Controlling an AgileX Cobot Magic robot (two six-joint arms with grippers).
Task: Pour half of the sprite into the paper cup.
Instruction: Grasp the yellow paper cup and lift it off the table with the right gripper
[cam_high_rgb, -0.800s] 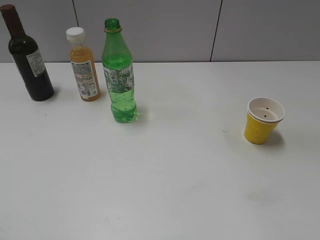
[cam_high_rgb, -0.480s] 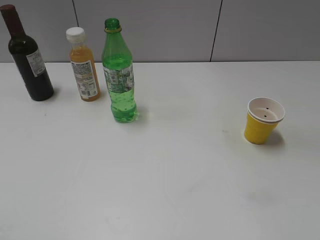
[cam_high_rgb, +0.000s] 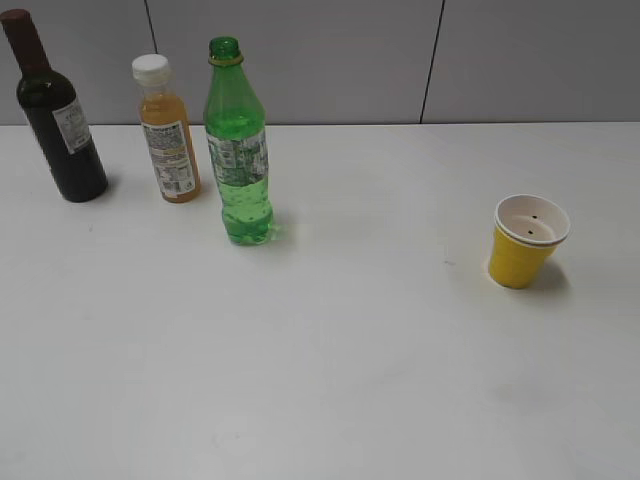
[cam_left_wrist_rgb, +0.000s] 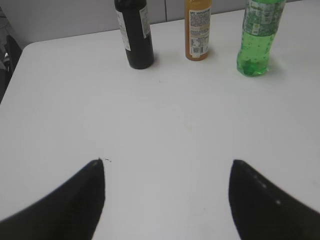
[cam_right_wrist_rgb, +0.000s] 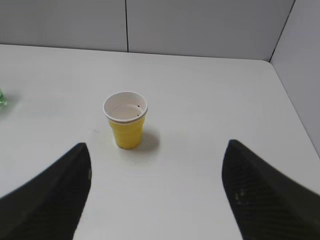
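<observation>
The sprite, a tall green bottle with a green cap, stands upright at the left of the white table; the left wrist view shows its lower part far ahead on the right. The paper cup, yellow with a white inside, stands upright at the right; in the right wrist view it is ahead and left of centre. My left gripper is open and empty, well short of the bottles. My right gripper is open and empty, well short of the cup. Neither gripper shows in the exterior view.
An orange juice bottle with a white cap and a dark wine bottle stand left of the sprite, near the grey back wall. A side wall rises to the right of the cup. The table's left edge shows.
</observation>
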